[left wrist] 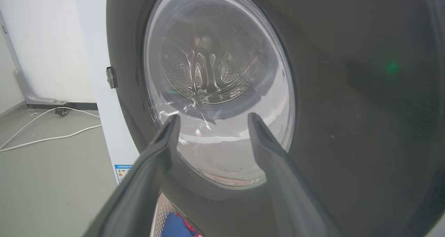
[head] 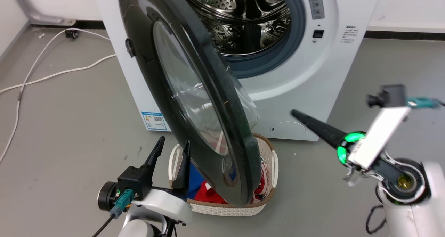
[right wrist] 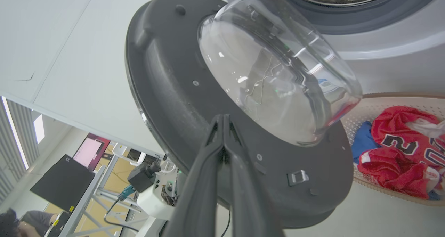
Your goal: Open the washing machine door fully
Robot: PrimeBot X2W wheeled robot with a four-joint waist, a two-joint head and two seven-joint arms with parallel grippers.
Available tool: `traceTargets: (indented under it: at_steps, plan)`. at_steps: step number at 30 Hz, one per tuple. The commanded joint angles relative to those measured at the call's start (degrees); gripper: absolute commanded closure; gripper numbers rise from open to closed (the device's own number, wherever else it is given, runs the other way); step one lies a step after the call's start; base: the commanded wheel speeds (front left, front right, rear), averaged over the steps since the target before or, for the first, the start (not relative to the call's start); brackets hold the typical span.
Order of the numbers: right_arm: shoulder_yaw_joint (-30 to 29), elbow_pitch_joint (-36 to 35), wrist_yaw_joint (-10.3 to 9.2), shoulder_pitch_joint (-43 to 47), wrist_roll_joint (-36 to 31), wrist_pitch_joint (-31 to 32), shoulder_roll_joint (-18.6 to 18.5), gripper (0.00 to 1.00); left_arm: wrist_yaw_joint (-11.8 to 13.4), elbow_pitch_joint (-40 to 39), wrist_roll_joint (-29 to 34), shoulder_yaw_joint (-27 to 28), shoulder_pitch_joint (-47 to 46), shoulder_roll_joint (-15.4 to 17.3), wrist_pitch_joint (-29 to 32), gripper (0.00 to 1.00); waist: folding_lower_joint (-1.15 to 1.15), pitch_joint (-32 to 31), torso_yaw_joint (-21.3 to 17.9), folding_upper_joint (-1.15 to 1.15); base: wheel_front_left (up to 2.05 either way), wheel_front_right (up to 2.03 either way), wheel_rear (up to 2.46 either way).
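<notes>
Spread wide and empty at the left gripper, just before the outer face of the washing machine door. Pinched shut on nothing at the right gripper, beyond the half-open door's inner side. Risks jamming the door against the left fingers if pushed wider. Cannot tell whether anything touches; hinge hidden.

Black-ringed glass washing machine door swung partway open, silver washing machine drum exposed
</notes>
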Motion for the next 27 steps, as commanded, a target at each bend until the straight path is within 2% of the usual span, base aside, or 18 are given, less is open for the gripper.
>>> traceTargets:
  at_steps: [1,10,12,13,15,18,22,27]
  plan:
    - [-1.2,-0.5,0.02,1.8,-1.1,-2.5,0.2,1.00,-0.1,0.2,0.3,0.2,0.8,0.0,-0.1,0.00,0.00,-0.2,-0.6,0.00,0.00,0.00,0.00]
    - [-8.6,-1.4,0.02,13.8,-8.4,-19.5,0.1,0.98,-0.3,0.5,1.2,2.0,1.6,-0.1,-0.1,0.00,0.00,-0.6,-2.9,0.00,0.00,0.00,0.00]
    - [-8.9,-1.8,0.02,15.7,-10.6,-23.1,0.1,0.37,-0.4,0.4,1.2,2.4,1.7,-0.1,-0.1,0.00,0.00,-0.6,-3.3,0.00,0.00,0.00,0.00]
    - [-8.8,-1.8,0.02,16.6,-12.0,-24.9,0.0,0.00,-0.3,0.4,1.3,2.7,1.8,-0.1,-0.1,0.00,0.00,-0.6,-3.5,0.00,0.00,0.00,0.00]
    - [-8.5,-2.1,0.02,17.7,-13.9,-28.7,-0.1,0.00,-0.2,0.3,1.5,3.3,2.1,-0.1,-0.1,0.00,0.00,-0.6,-4.1,0.00,0.00,0.00,0.00]
    - [-7.3,-2.5,0.02,18.7,-20.3,-35.6,-2.2,0.00,0.0,0.3,1.6,3.8,2.4,-0.1,-0.1,0.00,0.00,-0.7,-4.6,0.00,0.00,0.00,0.00]
    - [-5.8,-1.9,0.02,18.8,-31.7,-44.8,-5.6,0.00,0.0,0.4,1.7,4.1,2.6,0.0,-0.1,0.00,0.00,-0.8,-4.8,0.00,0.00,0.00,0.00]
    - [-5.9,-2.0,0.02,17.8,-46.1,-53.1,-7.4,0.00,0.3,0.5,2.2,4.5,2.4,0.0,-0.1,0.00,0.00,-0.8,-4.5,0.00,0.00,0.00,0.00]
